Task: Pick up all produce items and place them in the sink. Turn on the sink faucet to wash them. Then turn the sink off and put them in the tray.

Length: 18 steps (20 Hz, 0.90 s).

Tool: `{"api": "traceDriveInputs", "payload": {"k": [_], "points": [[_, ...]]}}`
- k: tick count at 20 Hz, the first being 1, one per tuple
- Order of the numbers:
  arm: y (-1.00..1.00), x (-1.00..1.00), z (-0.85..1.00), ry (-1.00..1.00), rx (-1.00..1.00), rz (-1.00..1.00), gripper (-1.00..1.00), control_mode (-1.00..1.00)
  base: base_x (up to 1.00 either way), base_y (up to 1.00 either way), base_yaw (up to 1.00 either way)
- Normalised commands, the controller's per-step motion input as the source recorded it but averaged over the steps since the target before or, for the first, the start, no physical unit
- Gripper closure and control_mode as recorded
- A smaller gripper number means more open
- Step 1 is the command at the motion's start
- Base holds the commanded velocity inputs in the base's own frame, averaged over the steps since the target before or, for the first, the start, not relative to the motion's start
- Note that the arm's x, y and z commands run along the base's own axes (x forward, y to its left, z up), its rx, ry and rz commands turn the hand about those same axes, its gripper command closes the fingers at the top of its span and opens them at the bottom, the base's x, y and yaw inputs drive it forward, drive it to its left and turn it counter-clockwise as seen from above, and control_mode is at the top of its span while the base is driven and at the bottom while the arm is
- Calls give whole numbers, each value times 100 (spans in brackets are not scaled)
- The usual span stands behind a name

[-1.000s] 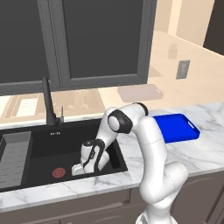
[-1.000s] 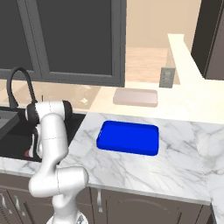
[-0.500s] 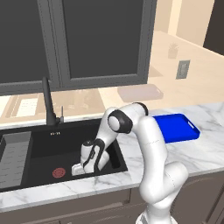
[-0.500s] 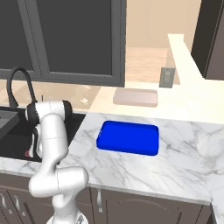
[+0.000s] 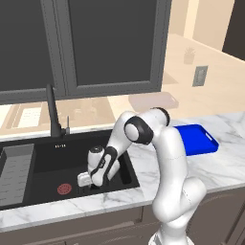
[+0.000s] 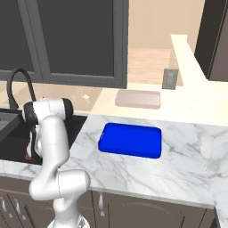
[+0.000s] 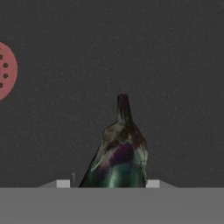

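An eggplant [image 7: 119, 153] apparently lies in the sink [image 5: 43, 165], right of the drain [image 7: 6, 70].

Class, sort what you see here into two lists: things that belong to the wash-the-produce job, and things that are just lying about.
Belongs to the job:
eggplant
sink
sink faucet
tray
gripper, down in the basin

Just lying about:
grey ribbed rack
pale reflection of the tray in the backsplash
wall outlet
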Motion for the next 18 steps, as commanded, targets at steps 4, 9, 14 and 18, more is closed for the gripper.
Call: {"api": "traceDriveInputs", "payload": {"k": [4,9,14,18], "points": [[11,13,66,-4,-8,-7,100,-100,0,0,0],[2,28,66,-4,-7,-10,100,-100,0,0,0],[-4,40,74,0,0,-13,100,-100,0,0,0],[-14,31,78,0,0,-13,100,-100,0,0,0]]}}
